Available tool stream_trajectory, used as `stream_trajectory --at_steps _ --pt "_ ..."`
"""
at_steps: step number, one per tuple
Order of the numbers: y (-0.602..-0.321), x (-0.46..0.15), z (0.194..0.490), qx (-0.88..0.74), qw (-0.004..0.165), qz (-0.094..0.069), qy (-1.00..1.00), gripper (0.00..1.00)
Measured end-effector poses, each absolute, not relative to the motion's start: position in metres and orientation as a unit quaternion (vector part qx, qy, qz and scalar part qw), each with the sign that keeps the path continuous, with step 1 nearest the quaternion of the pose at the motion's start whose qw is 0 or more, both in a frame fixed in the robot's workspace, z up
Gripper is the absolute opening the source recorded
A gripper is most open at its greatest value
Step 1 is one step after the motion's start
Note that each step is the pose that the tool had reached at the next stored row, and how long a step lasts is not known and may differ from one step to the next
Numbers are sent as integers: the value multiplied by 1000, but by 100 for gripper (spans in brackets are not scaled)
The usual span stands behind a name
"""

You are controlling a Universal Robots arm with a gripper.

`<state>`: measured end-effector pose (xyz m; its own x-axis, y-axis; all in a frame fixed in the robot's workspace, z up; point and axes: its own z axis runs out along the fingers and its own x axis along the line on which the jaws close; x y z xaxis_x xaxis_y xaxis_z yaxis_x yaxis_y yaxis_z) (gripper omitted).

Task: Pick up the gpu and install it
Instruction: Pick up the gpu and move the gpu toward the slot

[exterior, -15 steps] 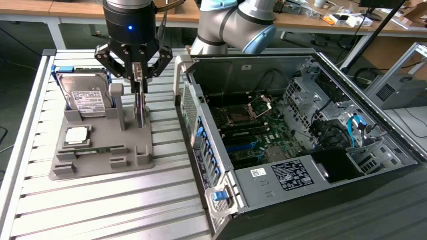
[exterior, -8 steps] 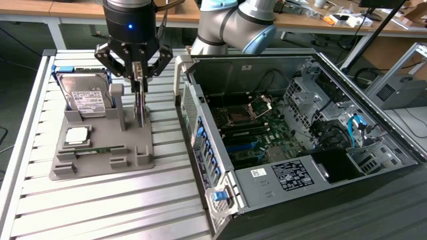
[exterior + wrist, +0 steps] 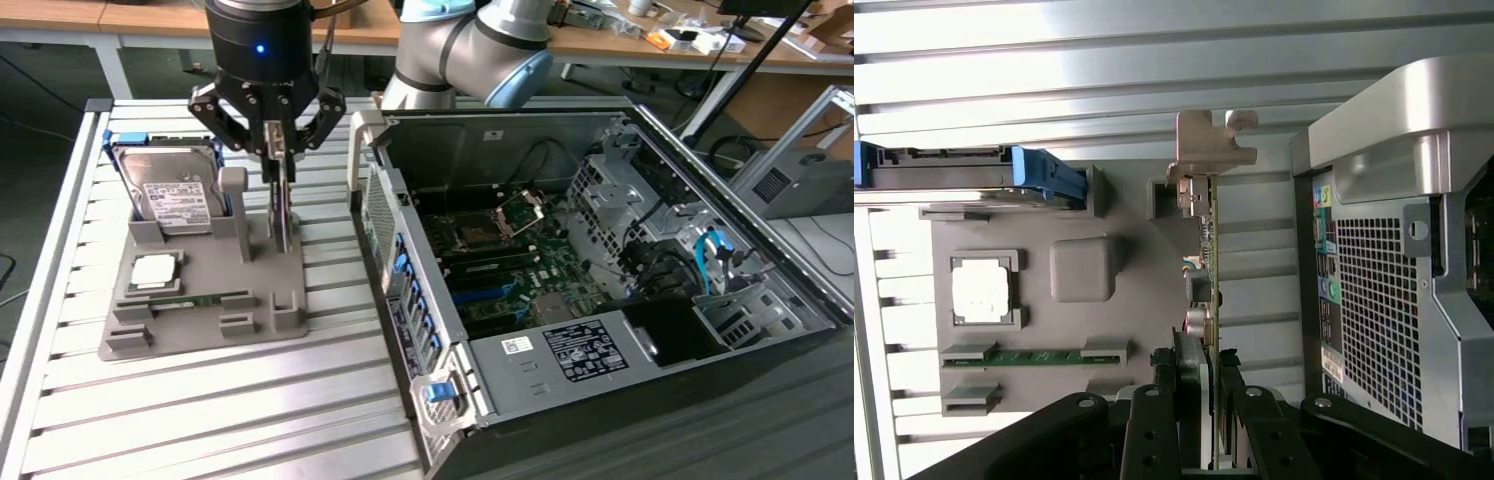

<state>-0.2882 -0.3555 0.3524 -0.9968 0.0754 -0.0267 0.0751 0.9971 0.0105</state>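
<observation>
The gpu (image 3: 282, 218) is a thin dark card standing on edge, hanging straight down from my gripper (image 3: 275, 172) over the grey holder (image 3: 200, 335). In the wrist view the gpu (image 3: 1207, 262) is seen edge-on, with its silvery bracket (image 3: 1209, 148) at the far end. My gripper (image 3: 1209, 368) is shut on the card, one finger on each flat face. Its lower edge sits at or just above the holder; I cannot tell whether they touch. The open computer case (image 3: 390, 250) lies at the exterior view's right of the holder, motherboard (image 3: 514, 265) exposed.
The grey holder (image 3: 1082, 268) also carries a silver hard drive in a blue frame (image 3: 178, 195), a square processor (image 3: 152, 270) and a green memory stick (image 3: 187, 300). The case's perforated rear panel (image 3: 1374, 300) stands close beside the card. All rests on a slatted aluminium table (image 3: 200, 420).
</observation>
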Motion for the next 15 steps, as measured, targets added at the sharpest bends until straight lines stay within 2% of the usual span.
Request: stream_trajectory --at_steps 15 --pt "-355 -288 357 38 14 6 999 27"
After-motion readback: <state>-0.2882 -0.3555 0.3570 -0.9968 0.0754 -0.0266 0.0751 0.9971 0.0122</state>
